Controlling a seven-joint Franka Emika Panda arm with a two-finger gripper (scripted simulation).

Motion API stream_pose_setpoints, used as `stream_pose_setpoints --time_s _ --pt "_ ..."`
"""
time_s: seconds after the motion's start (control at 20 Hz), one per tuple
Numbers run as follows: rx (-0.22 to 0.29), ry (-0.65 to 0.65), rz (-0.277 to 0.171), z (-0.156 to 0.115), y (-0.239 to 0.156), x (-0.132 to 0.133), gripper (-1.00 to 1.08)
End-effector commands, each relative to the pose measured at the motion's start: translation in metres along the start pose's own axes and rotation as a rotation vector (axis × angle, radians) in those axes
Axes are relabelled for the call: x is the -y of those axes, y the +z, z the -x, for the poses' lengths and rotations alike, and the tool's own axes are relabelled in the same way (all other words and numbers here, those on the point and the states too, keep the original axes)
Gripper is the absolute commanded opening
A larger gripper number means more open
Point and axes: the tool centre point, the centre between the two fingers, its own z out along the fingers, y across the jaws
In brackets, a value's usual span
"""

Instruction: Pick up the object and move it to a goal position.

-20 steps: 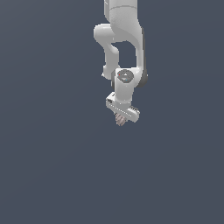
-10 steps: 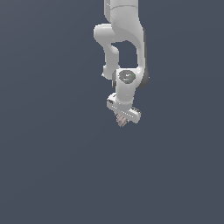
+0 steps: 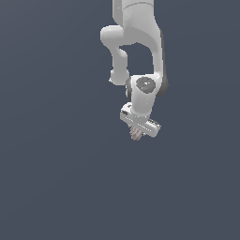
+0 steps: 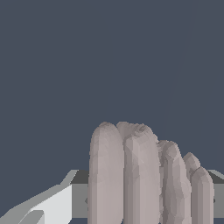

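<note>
A glossy white arm of rounded segments, a dark grey disc cap on its wrist joint

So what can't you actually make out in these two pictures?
- Fingertips of the white robot hand: the exterior view shows them too small, and in the wrist view the pinkish-brown ribbed lump covers them.
- The lump's full shape: tiny in the exterior view, cut off by the frame edge in the wrist view.
- The arm's base: cut off by the exterior view's top edge.
- Any goal marker: neither view shows one.
</note>
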Motion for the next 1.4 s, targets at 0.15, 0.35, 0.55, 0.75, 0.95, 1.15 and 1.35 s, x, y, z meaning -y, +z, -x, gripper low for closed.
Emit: stream_pose_setpoints --time_s 0.15,0.35,0.55,0.75,0.95,1.15,1.35 --pt "0.0 0.0 0.0 -0.013 -0.013 0.037 -1.0" --pt "0.0 0.0 0.0 -0.023 -0.021 0.063 -1.0" --pt "0.0 0.0 0.0 -0.032 -0.029 0.087 -1.0" --pt "0.0 0.0 0.0 -0.04 -0.036 0.109 -1.0" --pt "0.0 0.0 0.0 -0.047 -0.042 0.127 -1.0" --pt "0.001 0.0 0.0 -0.052 -0.046 0.14 -1.0" --pt "0.001 0.0 0.0 -0.055 -0.048 0.148 -1.0"
